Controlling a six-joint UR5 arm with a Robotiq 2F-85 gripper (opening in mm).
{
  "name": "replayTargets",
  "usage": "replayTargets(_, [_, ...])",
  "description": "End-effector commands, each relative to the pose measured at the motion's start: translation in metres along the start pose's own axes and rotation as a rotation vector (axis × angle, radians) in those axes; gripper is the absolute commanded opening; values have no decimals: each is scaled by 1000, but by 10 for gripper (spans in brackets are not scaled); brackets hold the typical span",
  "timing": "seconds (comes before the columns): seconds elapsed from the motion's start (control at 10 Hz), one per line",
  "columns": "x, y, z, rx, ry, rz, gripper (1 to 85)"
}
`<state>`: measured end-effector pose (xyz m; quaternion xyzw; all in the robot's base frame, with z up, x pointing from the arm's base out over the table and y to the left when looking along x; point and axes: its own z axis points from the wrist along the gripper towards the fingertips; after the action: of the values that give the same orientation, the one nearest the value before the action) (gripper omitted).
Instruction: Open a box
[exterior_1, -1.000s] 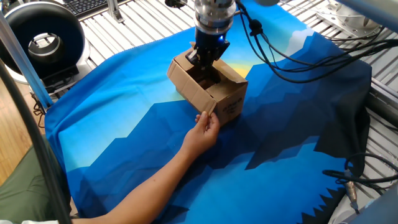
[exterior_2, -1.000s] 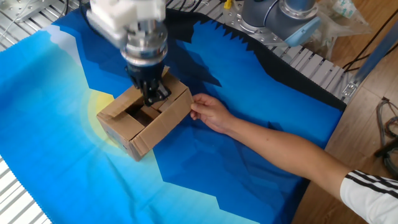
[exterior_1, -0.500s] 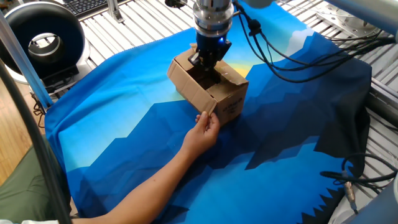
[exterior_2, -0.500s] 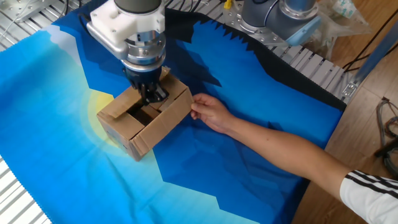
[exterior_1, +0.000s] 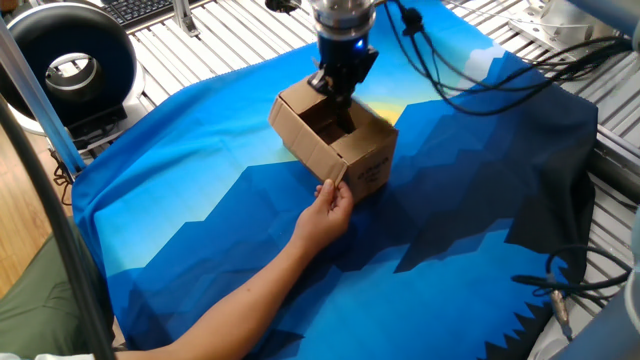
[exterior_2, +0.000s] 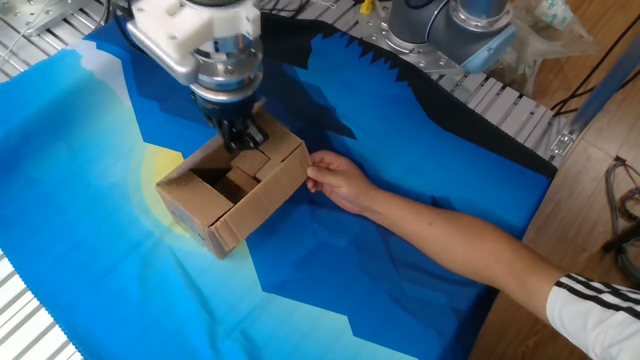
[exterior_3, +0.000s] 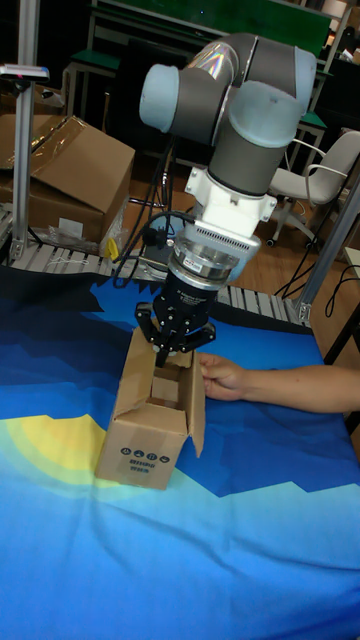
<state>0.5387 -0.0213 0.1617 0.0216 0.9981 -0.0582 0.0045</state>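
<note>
The box (exterior_1: 318, 155) (exterior_2: 262, 198) (exterior_3: 146, 440) is a small brown carton on the blue cloth, with its outer flaps folded out and blue print on one side. My gripper (exterior_1: 340, 100) (exterior_2: 243, 143) (exterior_3: 176, 352) points straight down at the box's far end, its dark fingers closed on nothing and reaching into the opening, against the inside of the far long flap (exterior_2: 252, 163). A person's hand (exterior_1: 333, 205) (exterior_2: 335, 178) (exterior_3: 225, 378) rests against the box's near corner and steadies it.
The person's forearm (exterior_2: 450, 235) crosses the cloth (exterior_1: 200, 250) from the near side. A black round device (exterior_1: 70, 65) stands at the back left. Cables (exterior_1: 480, 90) trail from my wrist. A large carton (exterior_3: 65, 175) sits behind the table. Metal rails edge the cloth.
My gripper has risen slightly and shifted toward the box's far end. The far long flap came up with it, so more of the opening shows. The hand has not moved.
</note>
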Motion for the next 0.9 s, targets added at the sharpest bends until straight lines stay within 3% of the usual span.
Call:
replayTargets(0.0, [1, -29, -12, 29, 18, -41, 13])
replayTargets(0.3, [1, -62, -10, 66, 23, -99, 13])
replayTargets(0.5, [-3, -78, 5, 57, 0, -145, 13])
replayTargets(0.8, [-12, -84, 34, -2, -47, -175, 13])
